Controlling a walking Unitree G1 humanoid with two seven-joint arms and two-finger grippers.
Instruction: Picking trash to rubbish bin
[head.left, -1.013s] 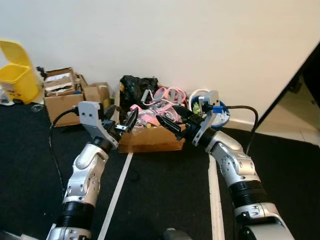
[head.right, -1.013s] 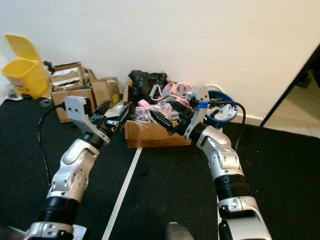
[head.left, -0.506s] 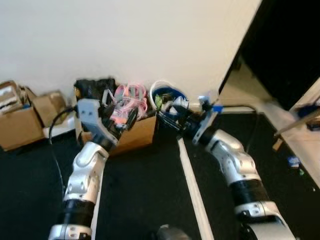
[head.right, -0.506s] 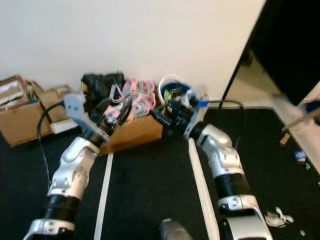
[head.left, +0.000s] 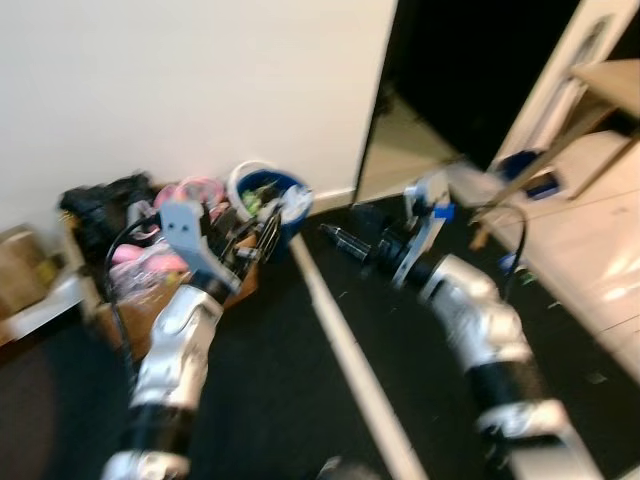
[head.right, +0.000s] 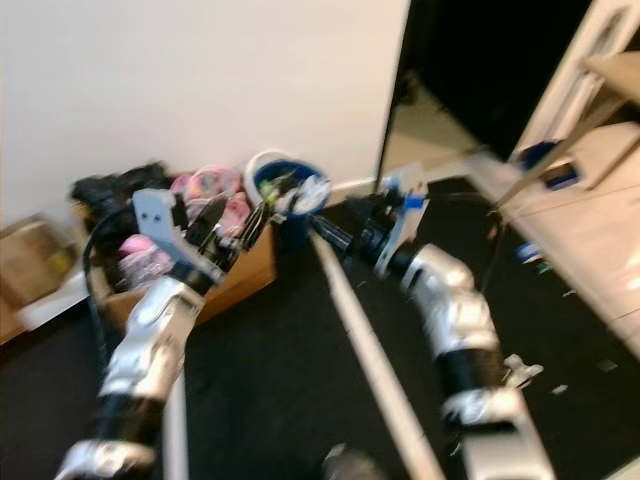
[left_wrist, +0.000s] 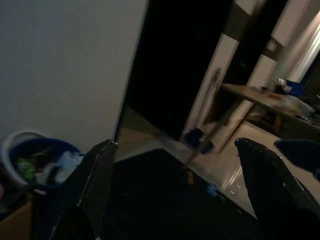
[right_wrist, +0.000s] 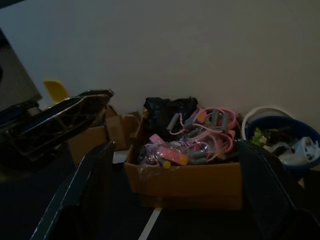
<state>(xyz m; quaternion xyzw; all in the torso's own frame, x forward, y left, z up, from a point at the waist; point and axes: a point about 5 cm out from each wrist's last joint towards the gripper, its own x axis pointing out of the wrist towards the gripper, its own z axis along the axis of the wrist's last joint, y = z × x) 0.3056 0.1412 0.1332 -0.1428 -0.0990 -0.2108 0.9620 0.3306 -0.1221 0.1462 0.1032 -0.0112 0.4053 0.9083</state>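
Note:
A round blue rubbish bin (head.left: 268, 195) with a white rim stands against the wall, with green and white trash in it; it also appears as the bin (right_wrist: 280, 137) in the right wrist view. My left gripper (head.left: 255, 235) is held up in front of the bin, open, nothing between its fingers (left_wrist: 95, 185). My right gripper (head.left: 330, 235) reaches out over the black floor just right of the bin, open and empty too. A small white scrap (head.right: 520, 370) lies on the floor by my right arm. The head views are blurred.
A cardboard box (head.left: 150, 280) of pink items and a black bag (head.left: 95, 205) stand left of the bin. A white line (head.left: 350, 360) crosses the black floor. To the right are a dark doorway (head.left: 460, 80), pale tiles (head.left: 590, 250) and a wooden table (head.left: 610, 75).
The camera has swung to the right: boxes and bin slid left in view, while the doorway, tiles and table came in. Both arms stay raised with grippers open.

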